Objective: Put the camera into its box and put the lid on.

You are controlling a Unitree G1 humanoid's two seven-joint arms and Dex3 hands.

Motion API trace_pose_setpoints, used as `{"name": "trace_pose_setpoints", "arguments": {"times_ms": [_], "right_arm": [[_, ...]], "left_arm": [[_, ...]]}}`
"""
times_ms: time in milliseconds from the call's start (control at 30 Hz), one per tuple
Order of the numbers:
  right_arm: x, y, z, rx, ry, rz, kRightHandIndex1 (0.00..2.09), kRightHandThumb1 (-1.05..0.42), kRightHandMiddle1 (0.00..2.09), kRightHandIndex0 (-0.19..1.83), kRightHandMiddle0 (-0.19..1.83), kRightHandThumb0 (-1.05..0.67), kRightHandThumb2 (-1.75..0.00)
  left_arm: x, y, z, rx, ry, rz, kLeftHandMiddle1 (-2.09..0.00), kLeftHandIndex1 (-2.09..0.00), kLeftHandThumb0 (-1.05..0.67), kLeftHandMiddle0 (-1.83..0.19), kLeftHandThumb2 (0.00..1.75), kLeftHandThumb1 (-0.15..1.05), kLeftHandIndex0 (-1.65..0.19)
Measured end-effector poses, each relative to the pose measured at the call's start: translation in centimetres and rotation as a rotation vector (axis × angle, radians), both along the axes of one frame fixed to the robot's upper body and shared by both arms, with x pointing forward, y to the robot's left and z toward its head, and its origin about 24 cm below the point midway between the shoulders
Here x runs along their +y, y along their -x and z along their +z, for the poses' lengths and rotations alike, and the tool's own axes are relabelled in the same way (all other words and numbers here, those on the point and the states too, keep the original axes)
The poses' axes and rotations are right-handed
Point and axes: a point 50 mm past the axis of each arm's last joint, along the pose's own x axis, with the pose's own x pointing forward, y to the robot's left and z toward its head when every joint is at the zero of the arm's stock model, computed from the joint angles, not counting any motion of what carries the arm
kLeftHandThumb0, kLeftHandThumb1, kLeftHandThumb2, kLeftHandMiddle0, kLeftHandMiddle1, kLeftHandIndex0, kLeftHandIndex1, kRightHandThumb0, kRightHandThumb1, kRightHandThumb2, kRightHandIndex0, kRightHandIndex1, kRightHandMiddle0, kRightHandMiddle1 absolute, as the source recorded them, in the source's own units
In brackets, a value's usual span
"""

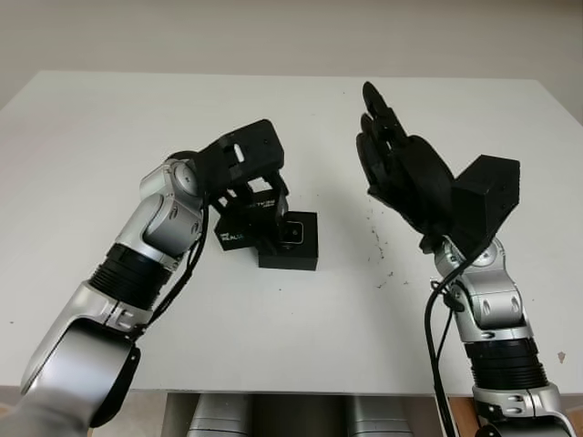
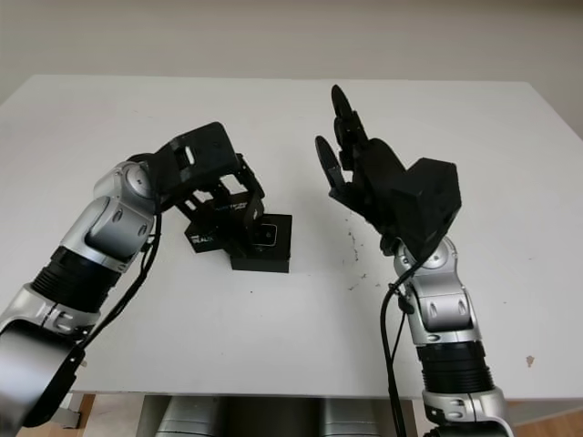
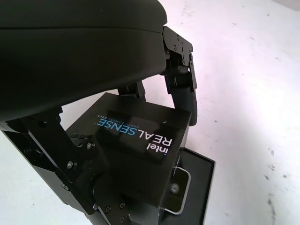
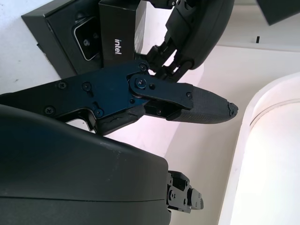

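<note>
The black lid (image 1: 237, 231), printed "intel REALSENSE" (image 3: 133, 136), is gripped by my left hand (image 1: 258, 211) near the middle of the table. It tilts over the left part of the open black box (image 1: 304, 251), which lies flat on the table. In the box's uncovered right part, the camera (image 1: 293, 232) shows its silver-rimmed face (image 3: 177, 191). My right hand (image 1: 381, 137) is raised above the table to the right of the box, open and holding nothing. From the right wrist view, the box (image 4: 56, 23) and lid (image 4: 117, 37) appear beyond one finger (image 4: 187, 101).
The white table (image 1: 301, 319) has small dark specks (image 1: 375, 238) to the right of the box. Its front edge runs close to both forearms, with grey structure (image 1: 282, 414) below it.
</note>
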Motion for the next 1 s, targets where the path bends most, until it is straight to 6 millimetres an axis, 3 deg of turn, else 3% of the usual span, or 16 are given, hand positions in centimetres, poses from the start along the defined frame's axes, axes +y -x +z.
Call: {"name": "trace_pose_setpoints", "arguments": {"times_ms": [433, 1000], "right_arm": [[0.4, -0.1, -0.2, -0.012, 0.021, -0.010, 0.06, -1.05, 0.07, -0.13, -0.09, -0.82, -0.64], [0.3, 0.1, -0.4, -0.005, 0.016, -0.010, 0.05, -1.05, 0.06, -0.15, -0.10, -0.83, -0.63]], "left_arm": [[-0.5, 0.9, 1.4, -0.016, 0.016, -0.042, -1.53, -1.55, -0.14, -0.43, 0.05, 0.90, -0.37], [-2.0, 0.6, -0.1, -0.078, -0.039, -0.053, -1.46, -1.47, -0.12, -0.47, 0.05, 0.91, -0.38]]}}
